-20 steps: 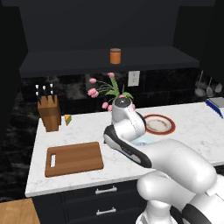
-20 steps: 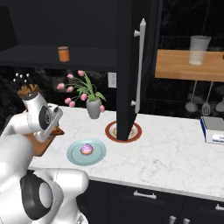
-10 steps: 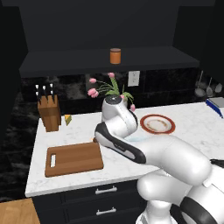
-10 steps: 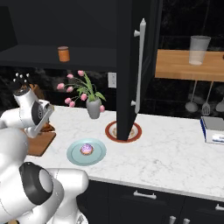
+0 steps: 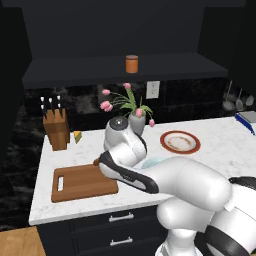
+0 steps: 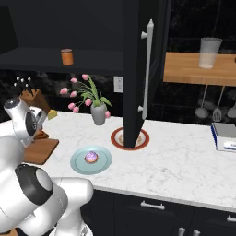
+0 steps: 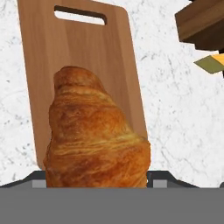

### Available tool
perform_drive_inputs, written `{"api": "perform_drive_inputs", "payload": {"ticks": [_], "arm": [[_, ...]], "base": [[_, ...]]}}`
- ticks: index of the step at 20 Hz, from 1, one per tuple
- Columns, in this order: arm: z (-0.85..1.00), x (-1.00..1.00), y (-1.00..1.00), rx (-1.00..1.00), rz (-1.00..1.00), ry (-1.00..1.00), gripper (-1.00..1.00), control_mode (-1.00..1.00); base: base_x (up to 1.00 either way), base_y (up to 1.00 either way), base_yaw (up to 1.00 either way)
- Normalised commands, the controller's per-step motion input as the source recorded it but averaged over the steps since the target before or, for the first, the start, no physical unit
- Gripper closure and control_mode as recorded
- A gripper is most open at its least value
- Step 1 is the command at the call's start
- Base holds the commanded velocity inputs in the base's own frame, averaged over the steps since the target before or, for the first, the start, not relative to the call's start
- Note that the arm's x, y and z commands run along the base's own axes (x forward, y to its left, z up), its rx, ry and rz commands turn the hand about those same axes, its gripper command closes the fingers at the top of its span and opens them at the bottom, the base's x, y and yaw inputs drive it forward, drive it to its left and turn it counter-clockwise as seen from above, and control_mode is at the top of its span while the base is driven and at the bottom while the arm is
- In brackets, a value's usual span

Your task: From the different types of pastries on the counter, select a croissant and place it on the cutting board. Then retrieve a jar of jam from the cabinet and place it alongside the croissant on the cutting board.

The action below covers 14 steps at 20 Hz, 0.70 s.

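Left base view — board: rectangular brown wooden cutting board [image 5: 82, 182] flat near the left front of the white marble counter [image 5: 220, 145], slot handle at its left end.
Left base view — arm: bent low over the board's right end; small brown bit at the hand, apparently the pastry, too small to be sure.
Left base view — jam: orange jar with a dark lid [image 5: 131, 64] upright on the dark shelf above, untouched.
Left base view — other: wooden knife block [image 5: 55, 130] behind the board; red-rimmed plate [image 5: 180, 142] to the right.

Right base view — arm: reaching left over the board [image 6: 39, 150].
Right base view — pastries: purple-frosted cupcake [image 6: 91, 157] on a pale blue plate [image 6: 103, 164]; open dark cabinet door [image 6: 138, 69] partly covering the red-rimmed plate.
Right base view — jar: on the shelf at upper left [image 6: 67, 56].

Hand view — croissant: golden flaky croissant [image 7: 97, 135] pinched in the two-finger gripper [image 7: 97, 181], dark fingertips pressed to its sides at the bottom edge.
Hand view — axis: long axis along the gripper's line of sight, narrow tip towards the board's slot handle.
Hand view — position: above the board [image 7: 78, 57]; touching or not, cannot tell.

Progress: croissant picked and carried to the board, probably not yet released; jar fetch entirely left.
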Motion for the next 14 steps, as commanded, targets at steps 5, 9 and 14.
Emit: {"api": "perform_drive_inputs", "payload": {"ticks": [5, 9, 14], "arm": [[-0.33, 0.00, 0.35, 0.09, 0.03, -0.03, 1.00, -1.00], [-0.27, 0.05, 0.20, 0.11, 0.00, 0.00, 1.00, -1.00], [-0.35, 0.00, 0.19, 0.06, 0.00, 0.00, 1.00, -1.00]], "base": [[0.00, 0.00, 0.00], [0.00, 0.00, 0.00], [0.00, 0.00, 0.00]]}}
